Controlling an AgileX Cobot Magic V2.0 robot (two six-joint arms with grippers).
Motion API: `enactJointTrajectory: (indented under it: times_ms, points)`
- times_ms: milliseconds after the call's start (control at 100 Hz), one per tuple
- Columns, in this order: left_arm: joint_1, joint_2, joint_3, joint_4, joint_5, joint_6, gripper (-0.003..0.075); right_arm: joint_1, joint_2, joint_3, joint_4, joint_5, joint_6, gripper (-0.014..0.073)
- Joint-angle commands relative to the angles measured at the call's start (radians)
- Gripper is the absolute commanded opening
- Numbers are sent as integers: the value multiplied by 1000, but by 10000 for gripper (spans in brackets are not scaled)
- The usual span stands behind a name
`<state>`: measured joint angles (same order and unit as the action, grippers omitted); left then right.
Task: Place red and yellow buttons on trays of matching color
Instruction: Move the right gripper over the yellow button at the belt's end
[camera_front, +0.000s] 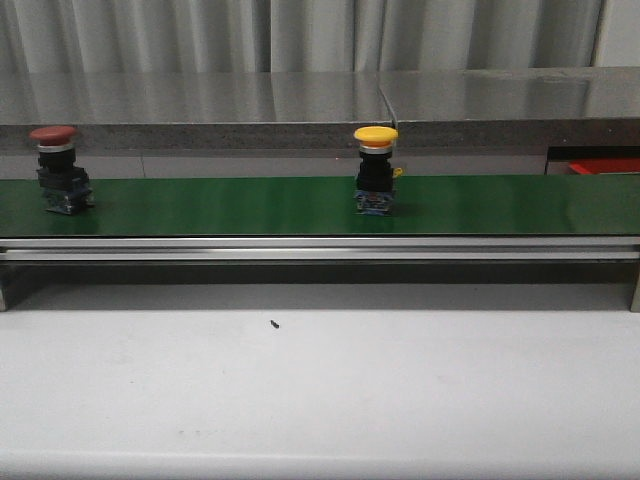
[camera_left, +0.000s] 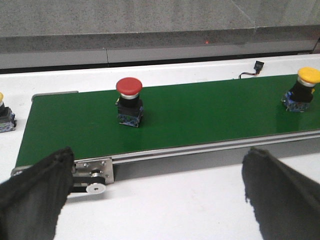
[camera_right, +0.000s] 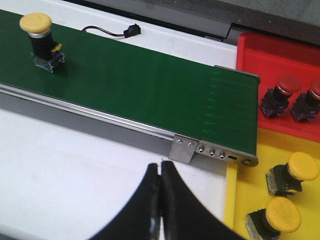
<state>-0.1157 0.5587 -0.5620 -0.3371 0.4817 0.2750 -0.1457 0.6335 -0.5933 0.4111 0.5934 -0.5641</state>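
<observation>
1. Right wrist view evidence of work done: two red-capped buttons (camera_right: 287, 95) are seen standing in the red tray (camera_right: 260, 55), and two yellow-capped buttons (camera_right: 290, 197) are seen in the yellow tray (camera_right: 250, 190) beside it, each colour matched.
2. Two pieces are judged still to be sorted: on the green belt (camera_front: 250, 205) in the front view, a red button (camera_front: 60, 172) is found at about 9 o'clock and a yellow button (camera_front: 376, 172) just right of centre, both upright and well apart.
3. Another yellow cap (camera_left: 2, 112) is glimpsed off the belt's end in the left wrist view; its status cannot be told.
4. Nothing is held by either arm: the left gripper (camera_left: 155, 190) is spread wide, and the right gripper (camera_right: 160, 200) is pressed closed, empty, near the belt's tray end.
</observation>
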Motion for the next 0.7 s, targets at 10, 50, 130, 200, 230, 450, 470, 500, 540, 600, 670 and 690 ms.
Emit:
enactJointTrajectory:
  times_ms: [10, 50, 130, 200, 230, 450, 470, 500, 540, 600, 670, 690]
  points:
    - [-8, -61, 25, -19, -85, -2, 536, 0, -5, -26, 27, -71, -5, -98]
    - [-8, -84, 40, -21, -85, -2, 462, 0, -5, -26, 27, -71, -5, -98]
    - [-8, -114, 56, -21, -86, -2, 294, 0, -5, -26, 27, -71, -5, -98]
    - [-8, -122, 55, -21, -87, -2, 131, 0, -5, -26, 27, -71, -5, -98]
    - [-8, -122, 55, -21, -91, -2, 68, 0, -5, -26, 28, -71, -5, -98]
    - [-8, -122, 55, -21, -107, -2, -19, 0, -3, -28, 61, 8, -5, 20]
    - [-8, -122, 55, -21, -107, -2, -19, 0, -3, -28, 61, 14, -5, 59]
    - [-8, -122, 55, -21, -107, -2, -19, 0, -3, -28, 61, 17, -5, 122]
    - [-8, -122, 55, -21, -107, -2, -19, 0, -3, -28, 61, 17, -5, 230]
    - [-8, -122, 55, -21, -107, -2, -19, 0, 4, -28, 63, 10, -5, 389]
    - [-8, -122, 55, -21, -107, -2, -19, 0, 23, -29, 66, -2, -6, 555]
    - [-8, -122, 55, -21, -107, -2, -19, 0, 31, -30, 66, -4, -6, 589]
